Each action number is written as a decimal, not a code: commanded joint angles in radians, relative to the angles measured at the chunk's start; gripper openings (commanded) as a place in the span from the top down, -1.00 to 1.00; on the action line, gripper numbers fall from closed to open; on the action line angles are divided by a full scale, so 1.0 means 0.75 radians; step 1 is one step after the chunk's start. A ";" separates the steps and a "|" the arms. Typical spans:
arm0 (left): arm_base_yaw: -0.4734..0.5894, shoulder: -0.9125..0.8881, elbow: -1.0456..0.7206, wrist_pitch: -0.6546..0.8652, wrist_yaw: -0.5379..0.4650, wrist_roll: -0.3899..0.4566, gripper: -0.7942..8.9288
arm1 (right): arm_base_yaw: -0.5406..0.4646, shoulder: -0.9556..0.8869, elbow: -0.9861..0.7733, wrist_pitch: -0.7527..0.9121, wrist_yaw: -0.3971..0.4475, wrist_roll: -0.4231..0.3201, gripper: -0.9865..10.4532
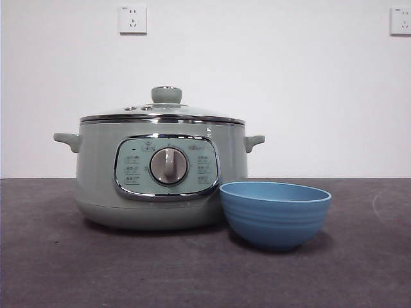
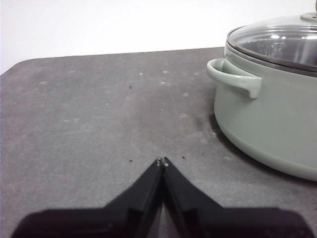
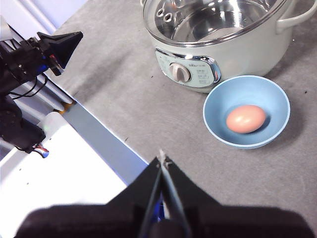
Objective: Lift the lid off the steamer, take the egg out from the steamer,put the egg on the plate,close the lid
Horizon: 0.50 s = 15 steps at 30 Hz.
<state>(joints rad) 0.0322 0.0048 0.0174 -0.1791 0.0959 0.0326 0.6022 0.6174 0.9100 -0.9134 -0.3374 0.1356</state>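
The pale green steamer (image 1: 160,173) stands on the dark table with the glass lid (image 1: 166,110) closed on it, knob up. The blue plate (image 1: 275,213), a small bowl, stands right in front of the steamer's right side. In the right wrist view the egg (image 3: 245,118) lies in the plate (image 3: 218,124), next to the steamer (image 3: 237,54) and its lid (image 3: 213,20). My right gripper (image 3: 162,159) is shut and empty, high above the table edge. My left gripper (image 2: 162,161) is shut and empty, low over the table beside the steamer (image 2: 267,124) with its lid (image 2: 277,42).
The left arm (image 3: 54,47) shows in the right wrist view beyond the table's edge. A white surface (image 3: 59,183) lies below that edge. Two wall sockets (image 1: 133,19) sit on the white wall behind.
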 commanded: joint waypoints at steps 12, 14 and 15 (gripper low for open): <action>0.003 -0.004 -0.019 0.007 0.005 -0.009 0.84 | 0.001 -0.003 -0.010 0.016 0.014 -0.064 0.82; 0.003 -0.004 -0.019 0.007 0.005 -0.009 0.84 | -0.019 -0.023 -0.010 0.032 0.064 -0.122 0.82; 0.003 -0.004 -0.019 0.007 0.005 -0.009 0.84 | -0.033 -0.037 -0.011 0.044 0.102 -0.151 0.82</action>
<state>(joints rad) 0.0322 0.0048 0.0174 -0.1791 0.0959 0.0326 0.5869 0.6033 0.9100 -0.8928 -0.2836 0.0769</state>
